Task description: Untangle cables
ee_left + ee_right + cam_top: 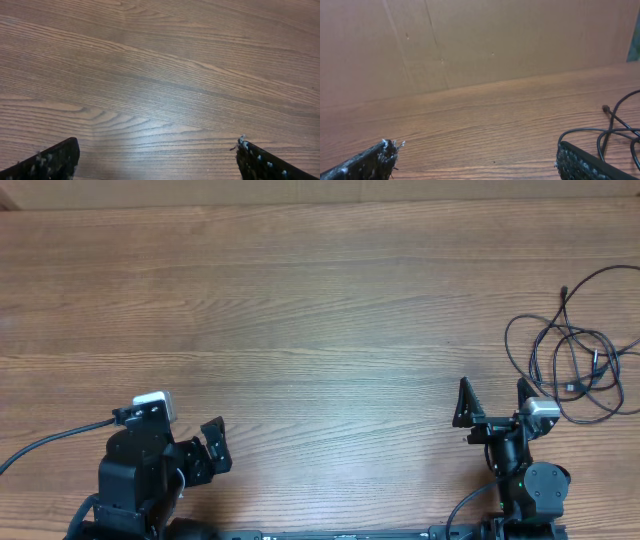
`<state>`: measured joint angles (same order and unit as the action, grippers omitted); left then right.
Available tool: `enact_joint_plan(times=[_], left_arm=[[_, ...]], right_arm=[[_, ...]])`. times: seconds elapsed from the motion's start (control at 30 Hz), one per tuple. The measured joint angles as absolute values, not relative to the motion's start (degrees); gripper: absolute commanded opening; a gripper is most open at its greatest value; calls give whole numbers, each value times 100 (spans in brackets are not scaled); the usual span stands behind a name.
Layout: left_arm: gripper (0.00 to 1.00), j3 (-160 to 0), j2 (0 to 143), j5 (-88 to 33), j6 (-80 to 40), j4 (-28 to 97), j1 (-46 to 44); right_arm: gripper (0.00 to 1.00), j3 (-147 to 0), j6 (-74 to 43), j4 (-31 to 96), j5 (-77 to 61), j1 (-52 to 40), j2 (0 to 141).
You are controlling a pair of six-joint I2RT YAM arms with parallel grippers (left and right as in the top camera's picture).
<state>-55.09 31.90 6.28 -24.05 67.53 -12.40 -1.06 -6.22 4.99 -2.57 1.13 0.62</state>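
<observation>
The right gripper [476,156] fills the bottom of its own wrist view with 2 dark ridged fingertips set wide apart and nothing between them; the left gripper [157,152] looks the same in its view, spread wide over bare wood. Both are released and empty. The cables [585,360] lie in 1 loose tangle of thin black loops near the right edge of the table [300,330], just beyond the right gripper and slightly to its right. A plug-tipped end trails off toward the far edge. The left arm sits well apart from them, at the near left corner. Judged from this, the task is at its very start: no cord is touched and the loops overlap one another. The next move probably belongs to the right arm, which would need to swing right and forward, drop low to the wood, and pinch a single strand or a free plug end, not the whole bundle. The left arm would have to cross most of the table to hold the rest down.
</observation>
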Motion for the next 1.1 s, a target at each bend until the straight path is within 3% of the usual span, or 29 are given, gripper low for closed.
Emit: enact_joint_plan(times=[0.5,1.1], left_arm=[[100,-5384,2987,676,-2340,6423,-1109],[100,-2073,445,558,-1227,1861,-556]], right_arm=[[100,-106,-622,502,-259,113,62],[100,-106,-622,497,-257,110,62]])
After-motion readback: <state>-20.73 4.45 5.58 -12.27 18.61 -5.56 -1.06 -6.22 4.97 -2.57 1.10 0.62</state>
